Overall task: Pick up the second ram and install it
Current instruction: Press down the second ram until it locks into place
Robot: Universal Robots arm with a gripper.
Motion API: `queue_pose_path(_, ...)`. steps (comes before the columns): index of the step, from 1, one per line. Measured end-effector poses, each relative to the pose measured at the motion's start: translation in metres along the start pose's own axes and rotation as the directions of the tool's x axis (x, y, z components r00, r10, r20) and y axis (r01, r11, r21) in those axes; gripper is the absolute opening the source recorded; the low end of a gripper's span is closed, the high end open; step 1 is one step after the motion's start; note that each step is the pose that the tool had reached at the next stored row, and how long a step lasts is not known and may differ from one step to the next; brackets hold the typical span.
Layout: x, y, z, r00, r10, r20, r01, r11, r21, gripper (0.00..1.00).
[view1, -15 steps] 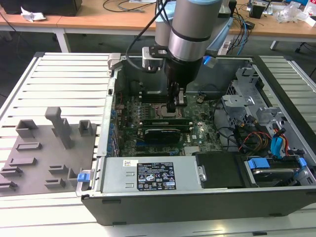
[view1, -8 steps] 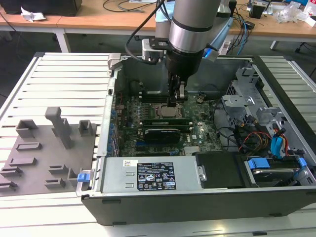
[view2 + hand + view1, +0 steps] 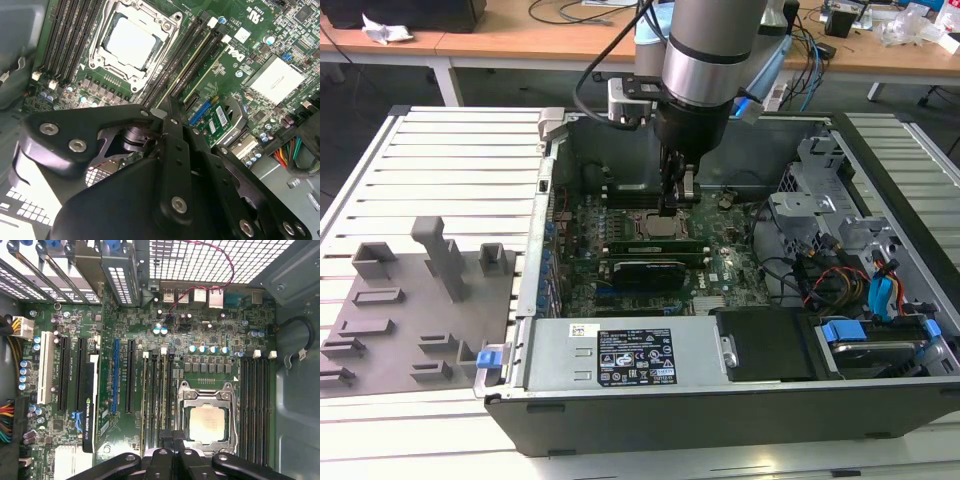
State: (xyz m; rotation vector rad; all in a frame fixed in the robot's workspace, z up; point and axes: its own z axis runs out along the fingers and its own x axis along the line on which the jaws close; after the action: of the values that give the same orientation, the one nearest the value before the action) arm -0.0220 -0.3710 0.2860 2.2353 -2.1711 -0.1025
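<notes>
— Where is the tool [image 3: 677, 203] seen?

— In the exterior view it is lowered into the open computer case [image 3: 700, 425], which is laid on the slatted bench [image 3: 450, 160]. Its tip is held close over the motherboard [image 3: 720, 265], beside the processor socket [image 3: 660, 223].

— How is the tool set?

— In the second wrist view the fingers [image 3: 172, 130] are drawn together to a point. Whether anything is pinched between them cannot be told.

— And the second ram?

— In the first wrist view a green stick, taken as the second ram [image 3: 165, 395], is stood on edge in a slot just beside the socket [image 3: 207, 422]. One end of it is covered by the tool [image 3: 172, 440]. In the second wrist view the ram's pale top edge [image 3: 197, 62] is seen running up to the fingertips.

— What is crowded around it?

— Neighbouring black slots [image 3: 155, 395] are packed tightly against it. Another bank of black slots [image 3: 255, 405] is set on the socket's far side. The black-finned card [image 3: 645, 270] is seated near the slots, away from the socket. A bundle of coloured cables [image 3: 820, 270] and a metal drive cage [image 3: 820, 170] are placed toward the exterior view's right, and the grey power supply [image 3: 620, 355] is fixed along the near wall. A grey moulded tray [image 3: 410, 300] is laid on the bench, close beside the case.
</notes>
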Motion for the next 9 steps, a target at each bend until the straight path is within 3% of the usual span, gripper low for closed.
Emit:
queue_pose_path(6, 0.0001, -0.003, 0.0, 1.0, 0.0, -0.0004, 0.0, 1.0, 0.0, 0.11)
queue_pose_path(7, 0.0002, -0.0055, 0.0, 1.0, 0.0, -0.0004, 0.0, 1.0, -0.0001, 0.11)
queue_pose_path(9, 0.0006, -0.0183, 0.0011, 1.0, 0.0, -0.0002, 0.0, 1.0, -0.0005, 0.11)
